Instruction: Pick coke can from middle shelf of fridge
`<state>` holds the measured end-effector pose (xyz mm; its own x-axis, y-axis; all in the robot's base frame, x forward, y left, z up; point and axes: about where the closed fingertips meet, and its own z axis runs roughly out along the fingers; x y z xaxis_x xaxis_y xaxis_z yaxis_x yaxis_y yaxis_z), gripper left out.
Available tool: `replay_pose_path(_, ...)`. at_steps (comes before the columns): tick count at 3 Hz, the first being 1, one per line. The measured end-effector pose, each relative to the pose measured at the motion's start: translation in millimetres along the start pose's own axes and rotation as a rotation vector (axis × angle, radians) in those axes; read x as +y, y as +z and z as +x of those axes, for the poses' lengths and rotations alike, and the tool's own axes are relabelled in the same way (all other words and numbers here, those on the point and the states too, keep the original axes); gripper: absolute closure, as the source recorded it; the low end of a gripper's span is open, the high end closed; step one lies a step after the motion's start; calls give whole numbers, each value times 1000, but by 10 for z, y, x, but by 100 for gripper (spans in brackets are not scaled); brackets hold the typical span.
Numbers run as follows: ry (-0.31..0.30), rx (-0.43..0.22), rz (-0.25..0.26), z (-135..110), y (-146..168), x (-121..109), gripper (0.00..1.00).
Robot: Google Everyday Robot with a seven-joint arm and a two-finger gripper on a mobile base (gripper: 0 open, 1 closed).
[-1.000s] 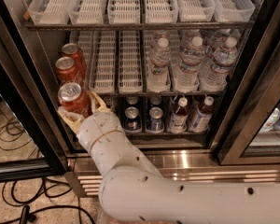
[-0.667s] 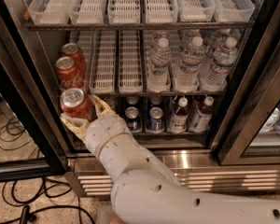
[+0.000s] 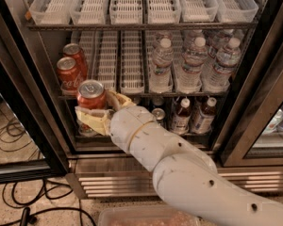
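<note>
My gripper [image 3: 98,108] is shut on a red coke can [image 3: 90,95] with a silver top and holds it upright in front of the fridge [image 3: 33,93], at the left, just below the front edge of the middle shelf [image 3: 132,94]. Two more red coke cans [image 3: 69,71] stand in the leftmost lane of that shelf, one behind the other. My white arm [image 3: 179,168] comes in from the lower right. The yellowish fingers [image 3: 92,120] wrap the can's lower half and hide it.
Several water bottles [image 3: 194,62] fill the right lanes of the middle shelf. Empty clear lane trays [image 3: 127,4] sit on the upper rack. Dark bottles and cans [image 3: 191,114] stand on the bottom rack. Black door frames [image 3: 254,102] flank the opening; cables [image 3: 19,206] lie on the floor at left.
The gripper with the coke can has drawn back out of the shelf toward me and slightly right; the can now stands in front of the shelf edge.
</note>
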<state>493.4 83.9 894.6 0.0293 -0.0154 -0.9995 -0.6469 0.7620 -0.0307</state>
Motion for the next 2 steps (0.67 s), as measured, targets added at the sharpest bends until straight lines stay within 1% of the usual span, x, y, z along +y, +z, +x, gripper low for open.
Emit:
replay_pose_path(1,-52,-80,-91,-353,-106,-19,100)
replay_pose_path(2,-53,-73,-154,-232,-138,66,100)
